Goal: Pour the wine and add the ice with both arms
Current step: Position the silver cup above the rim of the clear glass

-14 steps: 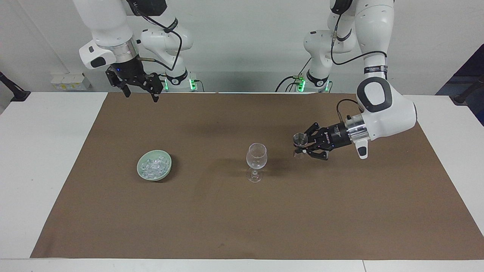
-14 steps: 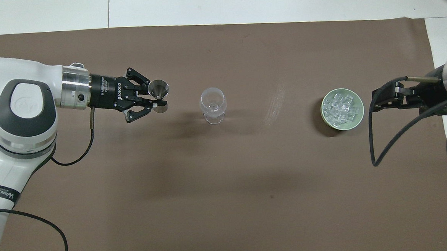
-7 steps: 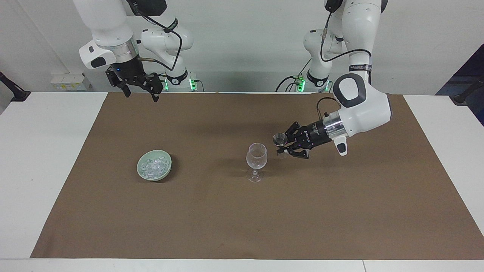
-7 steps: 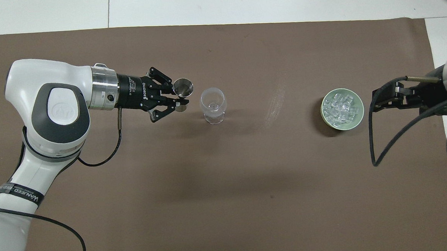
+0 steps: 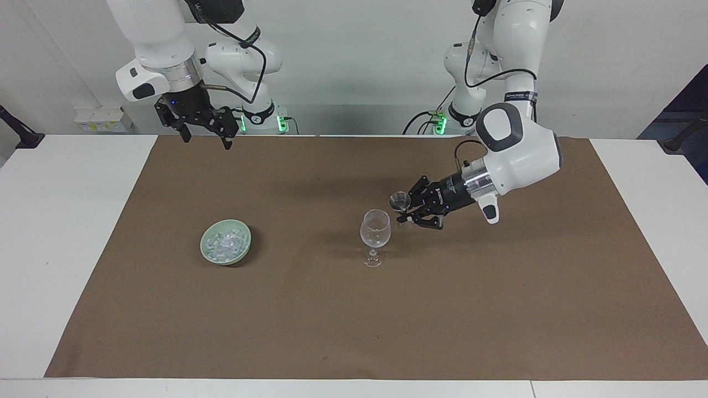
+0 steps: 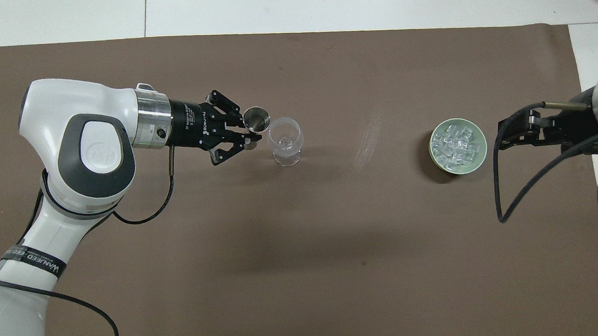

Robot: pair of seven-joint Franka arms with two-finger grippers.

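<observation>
The left claw (image 5: pixel 408 211), pinching an upright metal jigger (image 5: pixel 397 201), hangs just beside the wine glass (image 5: pixel 375 228) rim, while the right claw (image 5: pixel 207 128) waits spread, away from the ice (image 5: pixel 224 244) bowl (image 5: pixel 243 250).

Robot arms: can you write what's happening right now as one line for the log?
left gripper: shut on metal jigger, beside wine glass | right gripper: open, waiting | ice: in green bowl

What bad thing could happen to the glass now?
The left pincer holds a small metal cup right beside the wine glass rim, so a small overshoot might knock the tall, thin-stemmed glass over. If the cup tips before it is over the rim, the drink could spill on the brown mat. The right pincer waits, open, far from the ice.
</observation>
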